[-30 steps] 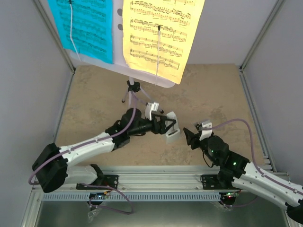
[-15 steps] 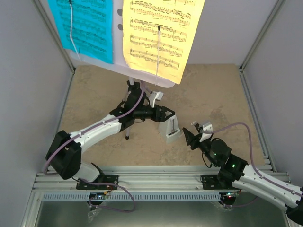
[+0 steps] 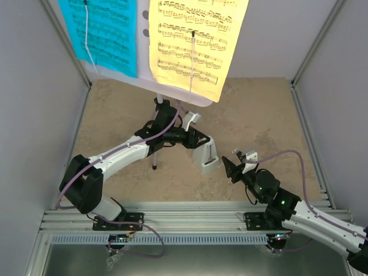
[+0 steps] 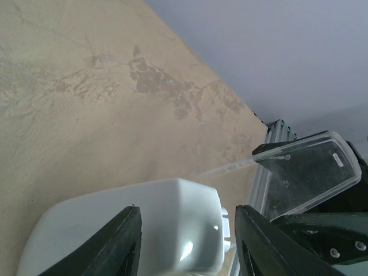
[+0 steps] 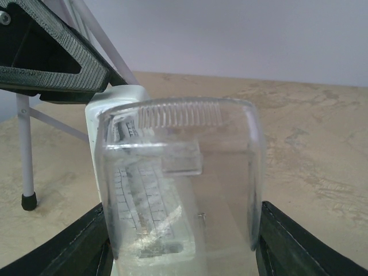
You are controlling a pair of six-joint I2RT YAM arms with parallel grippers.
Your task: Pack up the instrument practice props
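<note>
The small grey metronome stands on the tan floor between both arms. My left gripper straddles its top, open, with a gap showing at one finger. My right gripper is shut on the metronome's clear plastic cover, held just in front of the metronome body. Behind them stands the white music stand on its thin tripod. It carries the cyan sheet and the yellow sheet.
Grey walls close in the left, right and back sides. An aluminium rail with both arm bases runs along the near edge. One tripod leg reaches forward under the left arm.
The left arm has swung away from the near edge and come over the metronome, its jaws narrowing around it. The right arm with the cover has barely shifted.
</note>
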